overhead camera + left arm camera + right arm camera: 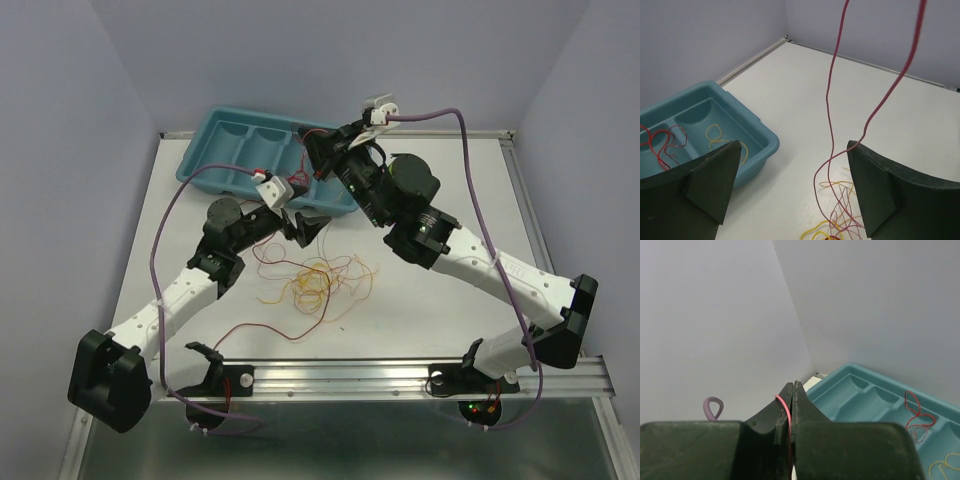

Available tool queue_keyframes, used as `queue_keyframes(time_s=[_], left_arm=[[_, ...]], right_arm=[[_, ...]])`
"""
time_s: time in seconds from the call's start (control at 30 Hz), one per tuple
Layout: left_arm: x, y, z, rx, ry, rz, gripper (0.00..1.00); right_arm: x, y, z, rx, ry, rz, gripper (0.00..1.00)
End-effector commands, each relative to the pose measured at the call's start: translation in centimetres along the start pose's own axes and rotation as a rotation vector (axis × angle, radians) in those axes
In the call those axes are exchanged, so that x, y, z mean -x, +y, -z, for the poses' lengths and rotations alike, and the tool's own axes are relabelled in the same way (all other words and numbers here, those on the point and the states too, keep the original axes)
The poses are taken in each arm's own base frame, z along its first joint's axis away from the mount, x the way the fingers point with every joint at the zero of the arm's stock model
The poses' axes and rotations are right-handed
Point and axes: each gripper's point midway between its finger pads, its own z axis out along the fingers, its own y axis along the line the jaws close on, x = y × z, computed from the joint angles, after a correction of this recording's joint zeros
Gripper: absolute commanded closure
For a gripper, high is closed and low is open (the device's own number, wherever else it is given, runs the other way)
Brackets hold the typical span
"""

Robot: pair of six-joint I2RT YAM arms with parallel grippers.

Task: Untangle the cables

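A tangle of thin red, orange and yellow cables [315, 283] lies on the white table between the arms. My right gripper [318, 152] hangs raised near the teal tray [225, 135]. In the right wrist view it [793, 385] is shut on a pink-red cable [785, 410]. Two strands of that cable [830, 100] drop from above to the tangle [847, 217]. My left gripper [794, 145] is open, and one strand touches the tip of its right finger [885, 190]. A red cable [660, 145] and a yellow one [715, 132] lie in the tray [762, 137].
The tray's compartments [875, 390] sit below my right gripper, with the red cable [914, 412] inside. Thick purple arm cables [470, 170] [160, 240] arc over the right arm and loop beside the left arm. A metal rail [400, 375] runs along the near edge.
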Motion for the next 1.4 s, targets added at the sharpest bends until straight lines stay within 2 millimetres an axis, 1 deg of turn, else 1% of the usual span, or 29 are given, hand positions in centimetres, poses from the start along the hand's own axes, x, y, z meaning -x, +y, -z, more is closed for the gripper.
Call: queue_keyframes(time_s=[0.0,0.13,0.17,0.33,0.4,0.47,0.5,0.53,0.6,0.63,0.67,0.7,0.73,0.77,0.8,0.87,0.9,0.93,0.97,1.03,1.07,1.1,1.13,1.17,1.2,1.27,1.3,1.33,1.37], left_arm=[[4.2,-0.4,0.4,0.002,-0.143,-0.076,0.01],[4.1,0.1,0.0,0.018,-0.148,-0.066,0.01],[4.4,0.3,-0.2,0.022,-0.153,-0.068,0.01],[3.1,0.1,-1.2,-0.003,-0.122,-0.042,0.01],[2.8,0.6,-1.6,0.015,-0.112,-0.025,0.01],[2.3,1.1,-2.1,0.029,-0.095,-0.016,0.10],[2.0,1.2,-2.2,0.033,-0.089,-0.014,0.10],[1.8,1.4,-2.4,0.038,-0.082,-0.009,0.19],[1.0,1.7,-2.8,0.044,-0.065,0.004,0.30],[0.8,1.8,-2.9,0.046,-0.060,0.009,0.46],[0.8,1.9,-3.0,0.048,-0.057,0.010,0.54],[0.5,2.0,-3.1,0.049,-0.049,0.011,0.74],[0.5,2.1,-3.1,0.054,-0.048,0.011,0.85],[0.6,2.5,-3.0,0.079,-0.046,0.013,0.94],[0.7,2.8,-2.9,0.098,-0.047,0.013,1.00],[0.7,3.6,-2.5,0.146,-0.048,0.020,1.00],[1.2,3.6,-2.3,0.150,-0.059,0.015,1.00],[1.3,3.6,-2.2,0.150,-0.062,0.013,1.00],[1.3,3.4,-1.9,0.127,-0.058,0.013,1.00],[1.8,2.7,-1.5,0.080,-0.060,0.007,1.00],[1.9,2.3,-1.4,0.052,-0.048,0.013,1.00],[2.2,1.8,-1.3,0.011,-0.042,0.011,1.00],[2.4,1.7,-1.3,0.004,-0.035,0.015,1.00],[2.8,1.9,-1.2,0.004,-0.019,0.026,1.00],[3.0,2.4,-1.2,0.029,-0.016,0.026,1.00],[3.3,4.2,-1.0,0.107,-0.012,0.059,1.00],[3.9,5.4,-0.8,0.151,-0.024,0.054,1.00],[4.3,5.9,-0.7,0.169,-0.030,0.050,1.00],[5.2,6.6,-0.6,0.191,-0.038,0.038,1.00]], right_arm=[[1.9,0.5,0.6,0.032,-0.050,-0.029,0.99],[1.6,1.4,0.6,0.072,-0.038,-0.075,1.00],[1.5,1.6,0.6,0.085,-0.034,-0.082,1.00],[1.6,2.5,0.5,0.121,-0.028,-0.114,0.99],[1.6,2.7,0.5,0.130,-0.027,-0.122,0.99],[1.8,2.8,0.5,0.135,-0.027,-0.132,0.99],[1.8,2.9,0.6,0.139,-0.028,-0.135,0.99],[2.0,2.9,0.6,0.141,-0.029,-0.137,0.99],[2.3,2.8,0.8,0.133,-0.034,-0.149,0.99],[2.5,2.7,0.9,0.129,-0.037,-0.145,0.99],[2.1,2.1,1.1,0.104,-0.033,-0.144,0.99],[2.7,1.9,1.5,0.096,-0.045,-0.152,1.00],[3.0,1.6,1.8,0.086,-0.052,-0.152,0.99],[3.1,1.2,2.1,0.068,-0.054,-0.149,0.99],[3.4,0.7,2.9,0.054,-0.062,-0.152,0.99],[3.7,-0.5,3.9,0.005,-0.072,-0.160,1.00],[2.7,-1.4,4.6,-0.022,-0.056,-0.158,0.99],[2.6,-2.0,5.2,-0.049,-0.058,-0.163,0.99],[4.1,-3.4,6.4,-0.111,-0.093,-0.186,0.99],[3.7,-5.3,7.9,-0.193,-0.090,-0.189,0.99],[3.3,-6.5,9.7,-0.229,-0.091,-0.194,0.99],[3.0,-8.2,10.8,-0.307,-0.104,-0.197,1.00],[3.0,-9.1,11.8,-0.337,-0.113,-0.203,0.99],[1.7,-10.3,13.5,-0.370,-0.100,-0.195,1.00],[1.4,-11.3,14.6,-0.408,-0.107,-0.194,0.99],[-0.3,-12.3,16.2,-0.429,-0.089,-0.197,0.99],[-2.7,-13.0,17.2,-0.441,-0.052,-0.180,0.99],[-3.0,-13.4,17.9,-0.450,-0.053,-0.185,0.99],[-3.8,-13.7,18.2,-0.457,-0.044,-0.196,1.00]])
